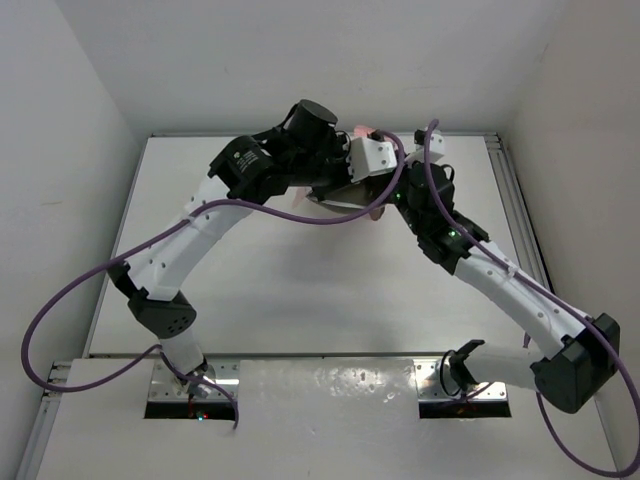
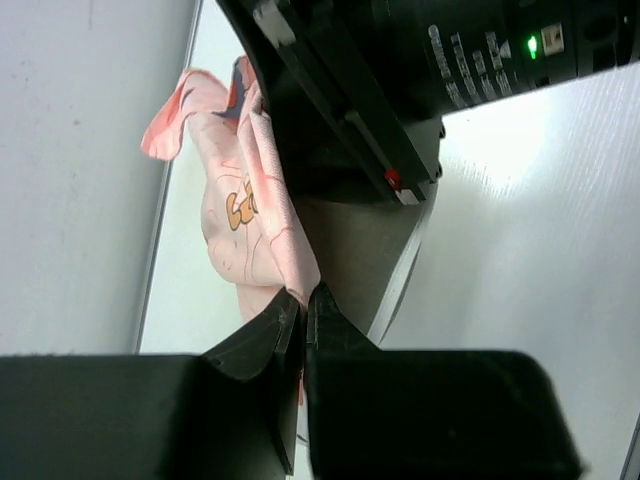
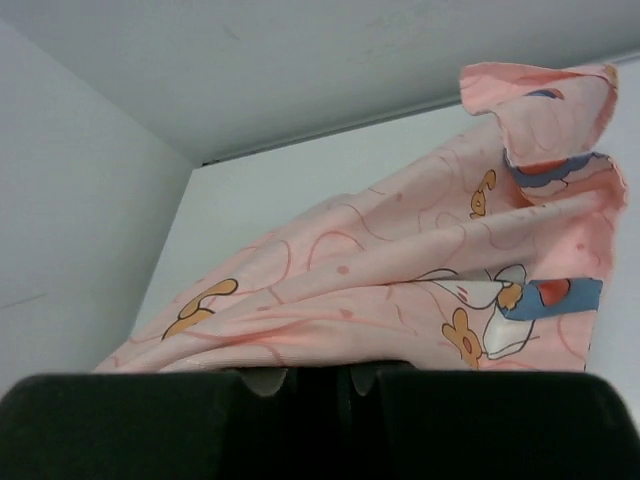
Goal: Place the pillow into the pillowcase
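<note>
Thin pale-pink rabbit-print cloth pillowcase (image 3: 380,270) at far middle of white table (image 1: 300,290), limp, light, prone to bunching; edge pinched in clamped left gripper (image 2: 303,310) and, apparently, right gripper (image 3: 318,375); best taken by hem.

The left arm (image 1: 190,240) and right arm (image 1: 505,285) have white tubes and black joints. A long purple cable (image 1: 28,352) loops off each. The left end effector (image 2: 305,293) is black and pointy.

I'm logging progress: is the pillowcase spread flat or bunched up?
Bunched up: the pillowcase stands in folds and creases, its cloth pinched by the left hand.
</note>
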Robot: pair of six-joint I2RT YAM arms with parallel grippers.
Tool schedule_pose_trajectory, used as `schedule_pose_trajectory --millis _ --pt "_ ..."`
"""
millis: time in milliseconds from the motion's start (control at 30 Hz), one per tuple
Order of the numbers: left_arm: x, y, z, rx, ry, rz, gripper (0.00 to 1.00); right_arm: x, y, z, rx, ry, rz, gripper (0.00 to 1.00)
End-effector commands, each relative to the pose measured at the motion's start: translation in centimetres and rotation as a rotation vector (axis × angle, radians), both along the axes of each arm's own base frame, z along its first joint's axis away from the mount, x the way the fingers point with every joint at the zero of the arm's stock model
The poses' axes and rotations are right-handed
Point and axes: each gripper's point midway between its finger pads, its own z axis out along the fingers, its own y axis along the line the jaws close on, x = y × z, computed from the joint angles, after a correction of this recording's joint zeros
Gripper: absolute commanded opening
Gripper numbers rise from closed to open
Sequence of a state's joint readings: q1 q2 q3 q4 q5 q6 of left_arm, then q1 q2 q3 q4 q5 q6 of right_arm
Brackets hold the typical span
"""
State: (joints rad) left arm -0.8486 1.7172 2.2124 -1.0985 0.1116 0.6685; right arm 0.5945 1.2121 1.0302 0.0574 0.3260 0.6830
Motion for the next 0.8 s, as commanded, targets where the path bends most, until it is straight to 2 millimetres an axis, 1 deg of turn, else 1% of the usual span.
schedule_pose_trajectory --millis 0,67,100,133,167,200,333,400,433,467,500,533,567,600,633,667,700,733,767 --pt "-2.7 0.0 3.4 -0.094 -0.010 -0.064 0.00 2.0 -4.5 2.0 0.173 -0.029 -0.201 0.00" --pt "-2.8 -0.2 3.1 -0.094 0.001 -0.074 0.00 1.9 -4.7 1.7 0.210 -0.030 -0.211 0.00" --pt "-2.8 -0.3 2.8 -0.092 0.008 -0.074 0.00 1.3 -5.3 3.1 0.238 -0.065 -0.228 0.00" --pt "-2.6 -0.4 2.7 -0.089 0.005 -0.070 0.00 1.0 -5.3 3.0 0.258 -0.067 -0.230 0.00" --pt "-2.4 -0.3 2.8 -0.087 -0.002 -0.060 0.00 0.7 -5.4 3.6 0.280 -0.085 -0.229 0.00" --pt "-1.9 -0.1 2.5 -0.075 -0.010 -0.036 0.00 0.1 -5.5 4.6 0.305 -0.109 -0.227 0.00" --pt "-0.4 0.4 2.0 -0.044 -0.050 0.028 0.00 -1.3 -5.6 6.9 0.324 -0.175 -0.219 0.00" --pt "0.2 0.7 0.2 -0.003 -0.041 0.043 0.00 -1.9 -5.0 8.2 0.354 -0.209 -0.180 0.00" --pt "0.7 0.6 -0.1 -0.006 -0.044 0.055 0.00 -2.1 -4.7 8.6 0.341 -0.221 -0.163 0.00" --pt "0.6 0.3 -1.5 0.008 -0.010 0.052 0.00 -2.0 -4.2 8.8 0.318 -0.215 -0.161 0.00" --pt "-0.3 -0.4 -1.8 -0.011 0.031 0.003 0.00 -1.7 -4.3 8.3 0.281 -0.199 -0.182 0.00" --pt "-1.2 -1.0 -1.7 -0.034 0.063 -0.040 0.00 -1.3 -4.4 7.6 0.247 -0.170 -0.208 0.00" --pt "-1.9 -1.6 -0.3 -0.081 0.076 -0.072 0.00 -0.2 -5.0 5.2 0.187 -0.098 -0.254 0.00" --pt "-2.7 -2.1 0.7 -0.114 0.091 -0.109 0.00 0.4 -5.3 4.0 0.162 -0.066 -0.265 0.00" --pt "-4.0 -2.7 1.5 -0.151 0.124 -0.171 0.00 0.6 -5.9 3.5 0.152 -0.050 -0.273 0.00" --pt "-4.2 -2.8 3.4 -0.205 0.119 -0.174 0.00 1.3 -5.5 1.0 0.091 0.033 -0.255 0.05" --pt "-4.2 -2.8 4.0 -0.227 0.122 -0.170 0.00 2.5 -5.6 -1.4 0.055 0.113 -0.237 0.22" --pt "-3.9 -2.8 4.5 -0.245 0.111 -0.154 0.00 3.0 -5.4 -1.1 0.042 0.132 -0.214 0.32" --pt "-3.5 -2.6 3.8 -0.233 0.117 -0.128 0.00 3.0 -5.4 -2.2 0.013 0.184 -0.194 0.41"
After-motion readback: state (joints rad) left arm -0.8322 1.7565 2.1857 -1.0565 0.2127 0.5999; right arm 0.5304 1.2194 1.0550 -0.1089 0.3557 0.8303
